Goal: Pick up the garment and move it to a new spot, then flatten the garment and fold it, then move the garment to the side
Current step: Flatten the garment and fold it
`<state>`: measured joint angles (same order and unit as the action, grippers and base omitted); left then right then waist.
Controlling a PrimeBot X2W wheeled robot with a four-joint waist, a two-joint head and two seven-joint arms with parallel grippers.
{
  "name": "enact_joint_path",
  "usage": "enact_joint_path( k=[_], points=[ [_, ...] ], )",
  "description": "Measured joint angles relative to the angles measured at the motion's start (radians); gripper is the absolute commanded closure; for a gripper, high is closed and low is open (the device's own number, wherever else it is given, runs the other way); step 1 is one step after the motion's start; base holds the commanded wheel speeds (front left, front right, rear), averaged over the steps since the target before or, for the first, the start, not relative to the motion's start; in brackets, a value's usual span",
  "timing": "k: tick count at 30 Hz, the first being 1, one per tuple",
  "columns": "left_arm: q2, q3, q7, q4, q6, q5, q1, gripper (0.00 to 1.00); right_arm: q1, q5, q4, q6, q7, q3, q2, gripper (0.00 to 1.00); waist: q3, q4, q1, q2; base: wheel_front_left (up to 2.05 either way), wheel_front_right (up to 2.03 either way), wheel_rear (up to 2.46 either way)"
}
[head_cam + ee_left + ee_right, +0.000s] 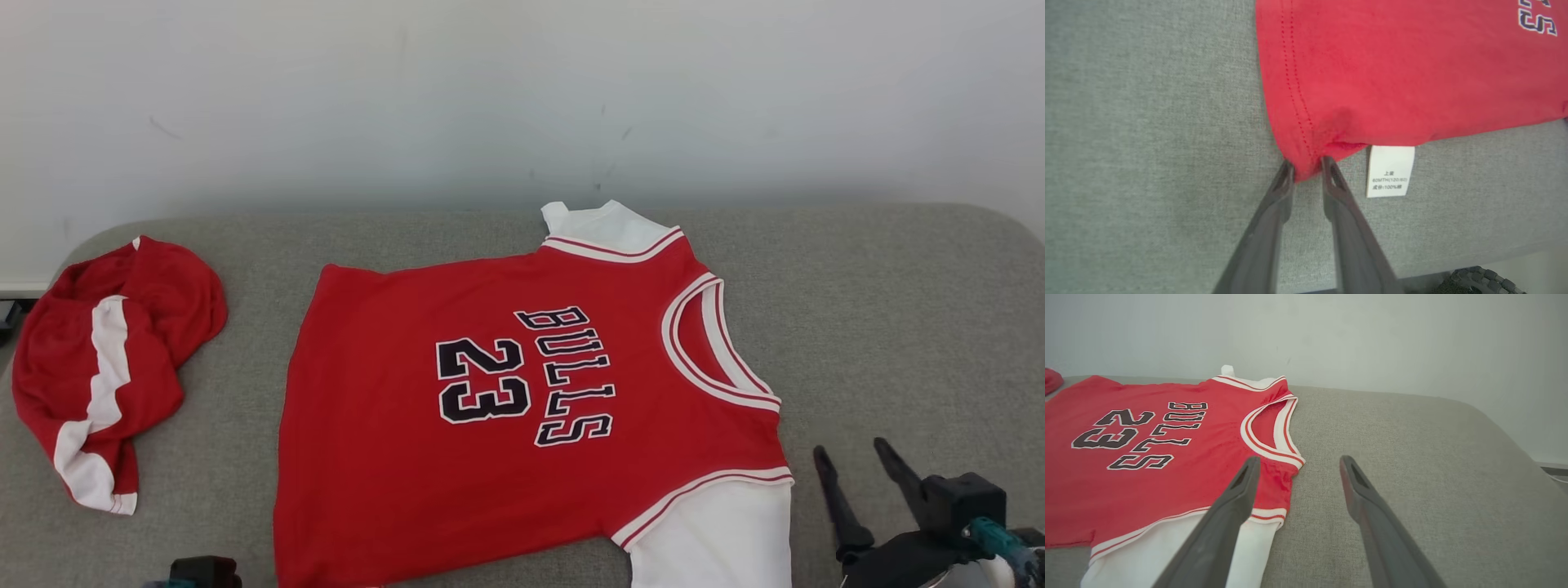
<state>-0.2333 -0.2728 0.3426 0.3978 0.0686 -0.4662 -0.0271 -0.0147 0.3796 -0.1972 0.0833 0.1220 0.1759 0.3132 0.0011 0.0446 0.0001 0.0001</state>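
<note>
One jersey [392, 441] lies lengthwise L-R, neck right; one red cloth [106, 367] left. L gripper [1307, 163] clamps jersey's hem corner; R gripper [849, 447] apart.

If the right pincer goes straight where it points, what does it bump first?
The right pincer would probably meet the grey cushion first, just beside the Bulls jersey; depth is hard to judge.

The jersey [490, 425] is lying spread on the cushion [898, 327], collar pointing right and hem left, with a second garment [106, 367] lying well apart to its left. Its near hem corner is sitting between the left gripper [1306, 165] fingertips, a label [1390, 171] lying just beside them. The right gripper [849, 447] is sitting just right of the near sleeve.
</note>
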Motion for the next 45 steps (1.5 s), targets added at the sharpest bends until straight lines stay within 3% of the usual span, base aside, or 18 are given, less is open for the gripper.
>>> enact_joint_path(
  k=[8, 11, 17, 20, 29, 32, 35, 36, 38, 39, 45],
  points=[
    [0.008, -0.025, -0.019, 0.014, 0.003, 0.018, -0.013, 1.00, -0.052, 0.109, 0.046, -0.112, -0.147, 0.035, 0.030, 0.00, 0.030, 0.006, 0.0000, 0.0000, 0.00, 0.00, 0.00],
    [0.010, -0.026, -0.041, 0.023, 0.003, 0.026, -0.024, 1.00, -0.088, 0.128, 0.083, -0.125, -0.205, 0.034, 0.058, 0.00, 0.038, 0.011, -0.0001, 0.0000, 0.00, 0.00, 0.00],
    [0.013, -0.022, -0.072, 0.042, 0.003, 0.027, -0.024, 1.00, -0.106, 0.153, 0.138, -0.127, -0.316, 0.040, 0.086, 0.00, 0.041, 0.007, -0.0002, 0.0000, 0.00, 0.00, 0.00],
    [0.017, -0.025, -0.083, 0.048, 0.002, 0.029, -0.026, 1.00, -0.133, 0.139, 0.133, -0.108, -0.372, 0.052, 0.100, 0.00, 0.042, 0.008, -0.0001, 0.0000, 0.00, 0.00, 0.00],
    [0.028, -0.031, -0.107, 0.071, 0.003, 0.035, -0.045, 1.00, -0.145, 0.163, 0.132, -0.090, -0.471, 0.082, 0.080, 0.02, 0.048, 0.010, -0.0002, 0.0000, 0.00, 0.00, 0.00],
    [0.034, -0.033, -0.115, 0.077, 0.003, 0.036, -0.047, 1.00, -0.144, 0.163, 0.116, -0.082, -0.501, 0.098, 0.066, 0.16, 0.051, 0.013, -0.0001, -0.0001, 0.00, 0.00, 0.00],
    [0.037, -0.036, -0.123, 0.090, 0.004, 0.036, -0.060, 1.00, -0.140, 0.161, 0.092, -0.073, -0.521, 0.111, 0.059, 0.49, 0.055, 0.015, -0.0002, 0.0000, 0.00, 0.00, 0.00],
    [0.039, -0.037, -0.124, 0.093, 0.004, 0.036, -0.065, 1.00, -0.137, 0.158, 0.084, -0.073, -0.528, 0.117, 0.057, 0.53, 0.056, 0.016, -0.0001, 0.0000, 0.00, 0.00, 0.00],
    [0.041, -0.037, -0.132, 0.099, 0.008, 0.036, -0.067, 1.00, -0.130, 0.155, 0.071, -0.065, -0.529, 0.118, 0.049, 0.78, 0.059, 0.018, -0.0002, 0.0000, 0.00, 0.00, 0.00],
    [0.042, -0.037, -0.132, 0.100, 0.012, 0.036, -0.067, 1.00, -0.122, 0.156, 0.065, -0.066, -0.537, 0.120, 0.044, 1.00, 0.060, 0.019, -0.0002, 0.0000, 0.00, 0.00, 0.00],
    [0.044, -0.038, -0.142, 0.118, 0.012, 0.036, -0.080, 1.00, -0.098, 0.158, 0.041, -0.066, -0.544, 0.127, 0.030, 1.00, 0.063, 0.022, -0.0002, -0.0001, 0.00, 0.00, 0.00]
  ],
)
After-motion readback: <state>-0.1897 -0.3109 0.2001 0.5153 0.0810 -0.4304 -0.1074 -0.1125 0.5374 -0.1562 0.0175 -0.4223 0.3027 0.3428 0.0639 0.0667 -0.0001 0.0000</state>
